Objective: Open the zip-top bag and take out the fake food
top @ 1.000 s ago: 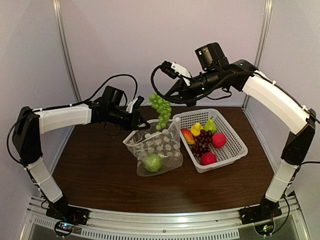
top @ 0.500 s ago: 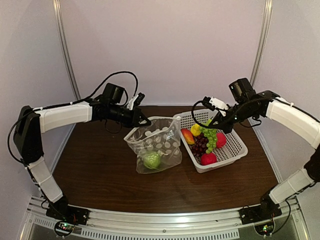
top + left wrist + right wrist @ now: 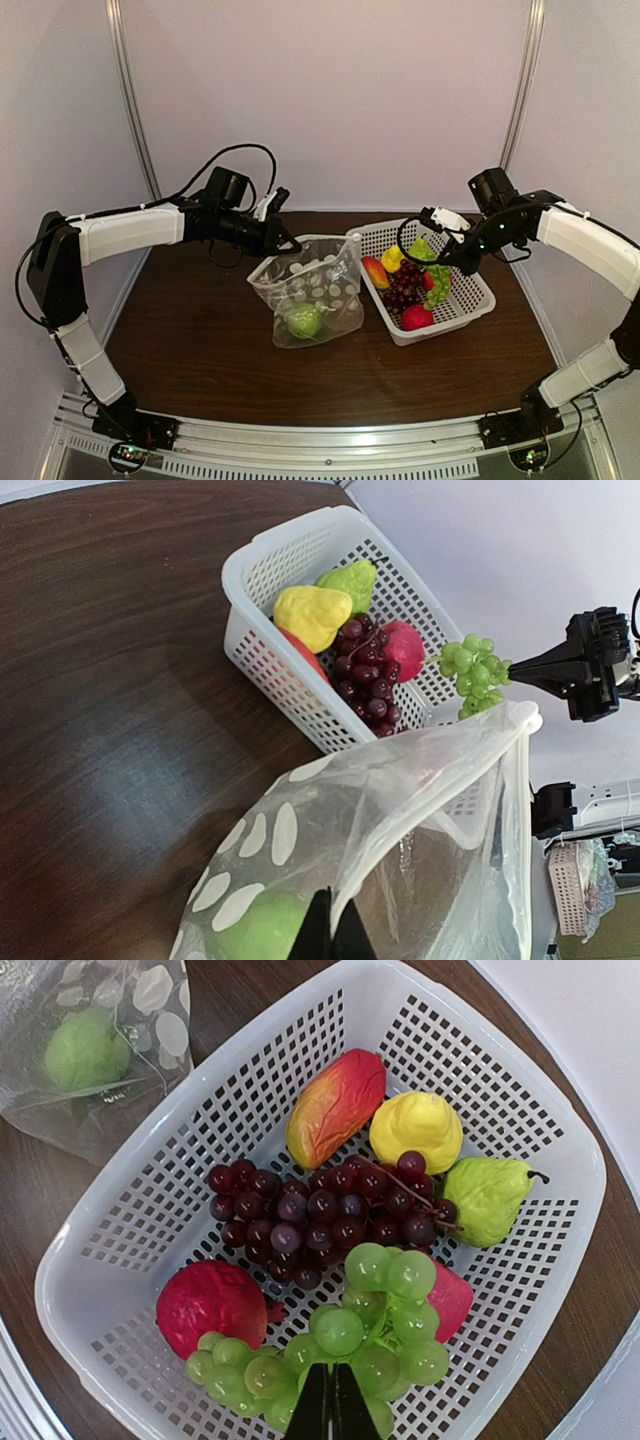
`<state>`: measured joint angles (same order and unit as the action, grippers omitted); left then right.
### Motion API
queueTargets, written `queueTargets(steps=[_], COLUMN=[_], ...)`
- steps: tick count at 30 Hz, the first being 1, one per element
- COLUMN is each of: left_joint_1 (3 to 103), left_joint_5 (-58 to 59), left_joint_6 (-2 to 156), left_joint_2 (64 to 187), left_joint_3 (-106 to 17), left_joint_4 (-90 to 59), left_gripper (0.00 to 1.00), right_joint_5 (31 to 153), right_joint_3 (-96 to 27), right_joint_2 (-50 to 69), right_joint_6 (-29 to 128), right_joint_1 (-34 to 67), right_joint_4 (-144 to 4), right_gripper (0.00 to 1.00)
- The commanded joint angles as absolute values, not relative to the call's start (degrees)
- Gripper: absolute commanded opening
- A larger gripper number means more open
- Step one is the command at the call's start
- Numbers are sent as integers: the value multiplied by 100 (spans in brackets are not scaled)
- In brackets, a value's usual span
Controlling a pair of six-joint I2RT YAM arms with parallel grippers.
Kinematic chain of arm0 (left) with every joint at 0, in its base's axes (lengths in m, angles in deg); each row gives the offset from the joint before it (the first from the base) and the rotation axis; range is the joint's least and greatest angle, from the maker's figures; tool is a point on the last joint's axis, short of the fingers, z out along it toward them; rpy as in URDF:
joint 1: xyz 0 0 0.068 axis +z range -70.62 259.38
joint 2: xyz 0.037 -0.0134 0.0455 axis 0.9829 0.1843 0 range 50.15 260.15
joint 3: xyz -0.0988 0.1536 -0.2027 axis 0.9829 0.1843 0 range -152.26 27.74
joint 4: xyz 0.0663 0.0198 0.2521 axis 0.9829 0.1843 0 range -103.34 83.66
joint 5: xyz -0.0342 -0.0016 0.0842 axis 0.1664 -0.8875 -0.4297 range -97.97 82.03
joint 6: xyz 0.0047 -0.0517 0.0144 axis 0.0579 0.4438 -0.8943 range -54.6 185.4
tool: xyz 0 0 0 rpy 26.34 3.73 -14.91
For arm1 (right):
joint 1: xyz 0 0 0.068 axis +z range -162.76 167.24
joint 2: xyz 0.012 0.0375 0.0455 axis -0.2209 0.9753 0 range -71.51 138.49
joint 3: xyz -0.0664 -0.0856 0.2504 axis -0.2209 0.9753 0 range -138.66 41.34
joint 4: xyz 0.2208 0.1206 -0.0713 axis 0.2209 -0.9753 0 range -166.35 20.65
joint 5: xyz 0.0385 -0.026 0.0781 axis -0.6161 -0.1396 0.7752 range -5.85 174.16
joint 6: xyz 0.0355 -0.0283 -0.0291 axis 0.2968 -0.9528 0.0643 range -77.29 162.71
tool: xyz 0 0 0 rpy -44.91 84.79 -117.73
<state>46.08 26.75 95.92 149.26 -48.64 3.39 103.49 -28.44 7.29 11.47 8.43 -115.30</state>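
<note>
The dark wooden table (image 3: 200,350) fills the floor of the top view, with both arms reaching in over it from the sides. At right of centre sits the white perforated basket (image 3: 478,283). Just beside its left wall stands the zip-top bag (image 3: 325,285), clear with white dots, its mouth pulled up and open.

The left gripper (image 3: 285,245) is at the bag's upper left rim. From above the grip itself is hard to read. The left wrist camera settles it: the jaws are pinched together on the thin plastic edge, holding the mouth up.

The right gripper (image 3: 447,262) hangs over the basket, clamped on the stem end of the green grape bunch (image 3: 375,1335). The top view shows the bunch dangling inside the basket's outline. Whether it rests on the pieces below cannot be told.

Most of the fake food (image 3: 405,285) lies in the basket. Only the right wrist camera shows each piece plainly:
- a dark purple grape bunch (image 3: 310,1215) in the middle
- an orange-red piece (image 3: 335,1105)
- a yellow piece (image 3: 415,1130)
- a green pear (image 3: 490,1195)
- two red pieces (image 3: 210,1305), partly under the green grapes

One green round fruit (image 3: 305,322) sits at the bottom of the bag.
</note>
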Motion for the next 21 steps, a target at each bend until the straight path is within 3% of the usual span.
queueTargets(steps=[1,5,9,12,15,21], left_joint_1=[4651,4652,4651,4652,4651,4647], left_joint_5=[2730,2741,2834,2866,2897,3030], left_joint_6=[9379,9293,9240,9181,9168,9167], left_joint_2=[14920,14889,14865,14842,14845,14772], left_joint_3=[-4925,-4908,-4915,-4929,-4974,-5015], left_joint_4=[417,469,517,520,520,536], left_gripper=[0,0,0,0,0,0], right_joint_5=[9902,9629,9694,10063,10521,10731], right_joint_3=[-2639,-2525,-2739,-3227,-3843,-4774], right_joint_2=[599,773,1035,1241,1393,1818], right_joint_6=[923,853,904,1020,1074,1007], right_joint_1=[733,722,723,761,957,1818], right_joint_4=[-11859,-11995,-12114,-12306,-12493,-12322], right_gripper=[0,5,34,43,47,46])
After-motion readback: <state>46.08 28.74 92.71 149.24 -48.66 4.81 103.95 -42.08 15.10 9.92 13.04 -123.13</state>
